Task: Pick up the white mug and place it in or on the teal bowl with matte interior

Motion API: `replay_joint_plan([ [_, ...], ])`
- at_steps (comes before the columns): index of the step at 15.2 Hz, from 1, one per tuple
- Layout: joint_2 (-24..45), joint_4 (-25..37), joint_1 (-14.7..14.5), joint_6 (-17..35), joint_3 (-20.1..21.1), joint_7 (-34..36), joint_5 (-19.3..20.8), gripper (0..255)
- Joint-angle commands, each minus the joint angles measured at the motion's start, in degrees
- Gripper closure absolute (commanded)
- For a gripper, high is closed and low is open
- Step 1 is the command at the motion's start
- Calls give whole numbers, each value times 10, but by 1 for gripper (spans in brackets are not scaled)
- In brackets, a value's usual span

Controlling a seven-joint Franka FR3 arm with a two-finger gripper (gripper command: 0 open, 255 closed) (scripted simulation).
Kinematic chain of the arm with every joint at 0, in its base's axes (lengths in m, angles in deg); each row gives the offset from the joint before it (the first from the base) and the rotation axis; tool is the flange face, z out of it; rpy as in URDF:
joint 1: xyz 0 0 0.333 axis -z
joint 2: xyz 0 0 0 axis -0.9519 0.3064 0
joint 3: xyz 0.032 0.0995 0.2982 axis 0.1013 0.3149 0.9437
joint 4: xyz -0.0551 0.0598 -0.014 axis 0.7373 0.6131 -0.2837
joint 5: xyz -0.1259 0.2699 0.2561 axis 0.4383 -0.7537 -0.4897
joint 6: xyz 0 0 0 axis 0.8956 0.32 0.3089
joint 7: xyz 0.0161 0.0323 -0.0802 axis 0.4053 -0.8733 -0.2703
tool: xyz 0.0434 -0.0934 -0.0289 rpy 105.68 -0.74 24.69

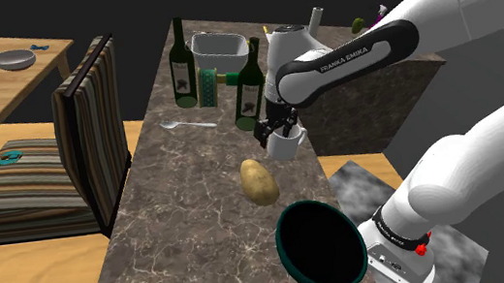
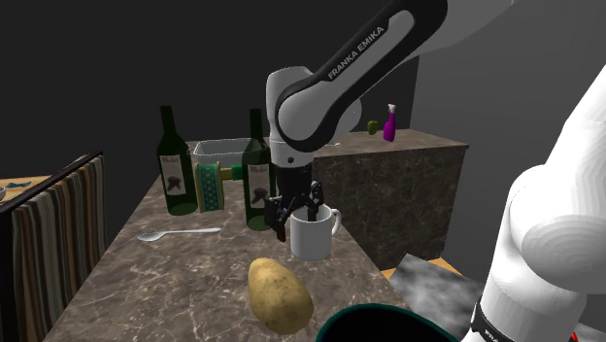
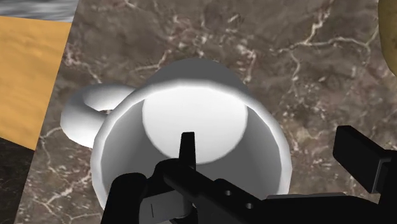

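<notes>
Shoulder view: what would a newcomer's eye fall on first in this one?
The black gripper hangs at the white mug, open astride its rim, by the edge of the dark veined counter on the view's right. Nearer the camera a potato lies on the counter, and the large teal bowl with its dark interior sits at the near end.

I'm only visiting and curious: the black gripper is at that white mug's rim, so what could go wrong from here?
The black two-finger gripper straddles only one wall of the white mug, so the mug may tilt or slip when lifted. The brown potato lies between the mug and the teal bowl, so a low carry could knock it.
</notes>
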Motion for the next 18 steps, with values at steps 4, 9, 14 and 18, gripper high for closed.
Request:
replay_joint_plan([
  [4,1,0,0,1,0,0,0,0],
  [9,1,0,0,1,0,0,0,255],
  [14,1,0,0,1,0,0,0,255],
  [18,-20,15,-1,-34,-2,-1,-2,255],
])
